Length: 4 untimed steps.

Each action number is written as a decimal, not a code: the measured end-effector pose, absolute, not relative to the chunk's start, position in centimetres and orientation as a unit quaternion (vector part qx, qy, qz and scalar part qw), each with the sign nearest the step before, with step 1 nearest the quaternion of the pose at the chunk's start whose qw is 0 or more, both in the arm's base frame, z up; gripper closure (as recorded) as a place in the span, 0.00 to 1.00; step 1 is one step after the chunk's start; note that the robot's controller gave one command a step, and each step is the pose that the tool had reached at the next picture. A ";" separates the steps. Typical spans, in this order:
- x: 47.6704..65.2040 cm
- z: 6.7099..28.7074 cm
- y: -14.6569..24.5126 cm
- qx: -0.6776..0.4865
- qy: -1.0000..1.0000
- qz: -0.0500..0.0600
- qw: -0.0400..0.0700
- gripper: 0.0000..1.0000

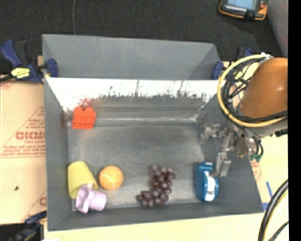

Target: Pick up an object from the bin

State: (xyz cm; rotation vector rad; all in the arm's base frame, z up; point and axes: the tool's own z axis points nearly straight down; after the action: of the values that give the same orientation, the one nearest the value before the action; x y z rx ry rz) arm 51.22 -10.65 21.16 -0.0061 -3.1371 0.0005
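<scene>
My gripper (223, 164) hangs over the right side of the bin, low above the floor. Just to its lower left lies a blue and white plastic thing (205, 182), like a small tape dispenser, in the bin's front right corner. The gripper's tip comes down right beside this thing's upper right edge; I cannot tell whether they touch. A bunch of dark purple grapes (157, 186) lies further left along the front wall.
An orange ball (111, 177), a yellow cylinder (79, 177) and a pink plastic piece (90, 199) sit in the front left corner. A red-orange toy block (84, 117) rests at the back left. The arm's orange dome and cables overhang the right rim.
</scene>
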 end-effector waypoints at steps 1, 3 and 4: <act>51.4 21.6 -10.6 0.000 -1.000 0.001 -0.002 0.00; 50.2 16.0 0.6 0.242 -0.970 0.002 -0.004 0.00; 47.7 12.9 4.3 0.358 -0.934 0.001 0.001 0.00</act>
State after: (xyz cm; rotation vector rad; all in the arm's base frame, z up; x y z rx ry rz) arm 47.66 4.25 12.86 1.1236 -2.9316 0.0018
